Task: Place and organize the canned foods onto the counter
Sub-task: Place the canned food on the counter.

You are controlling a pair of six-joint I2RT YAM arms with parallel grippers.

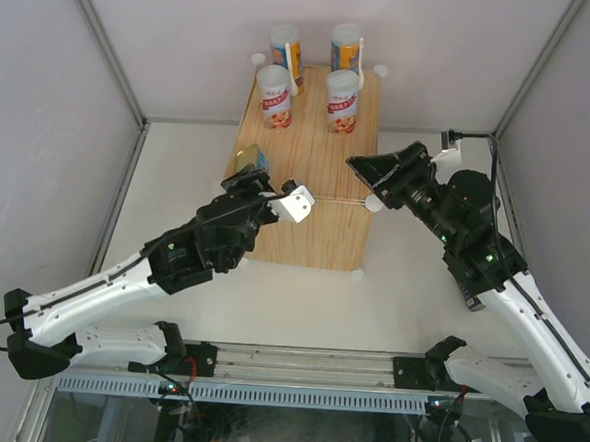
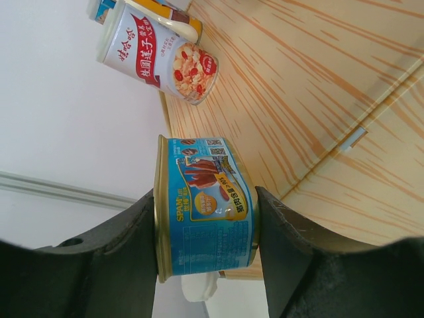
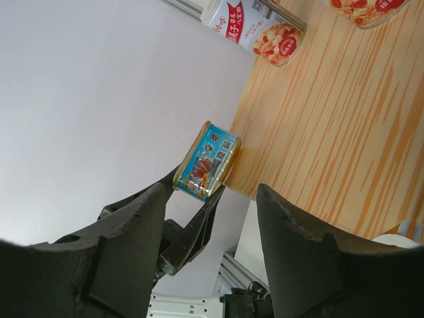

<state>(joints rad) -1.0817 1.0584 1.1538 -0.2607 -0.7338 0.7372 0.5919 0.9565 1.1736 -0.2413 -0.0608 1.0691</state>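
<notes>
from above, the left gripper (image 1: 250, 173) holds a gold-blue tin (image 1: 249, 159) at the left edge of the counter (image 1: 315, 222), and two white-red cans (image 1: 275, 96) and two tall cylinders (image 1: 286, 48) stand at its far end. the left wrist view shows both fingers (image 2: 119, 252) pressed against the tin's two ends. in the right wrist view, the right gripper (image 3: 211, 192) is partly open with nothing between its fingers.

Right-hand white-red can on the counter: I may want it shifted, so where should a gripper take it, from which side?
Probably the white-red can by its round wall at mid-height, right gripper coming from the near side: it stands upright, with a tall cylinder close behind.
</notes>
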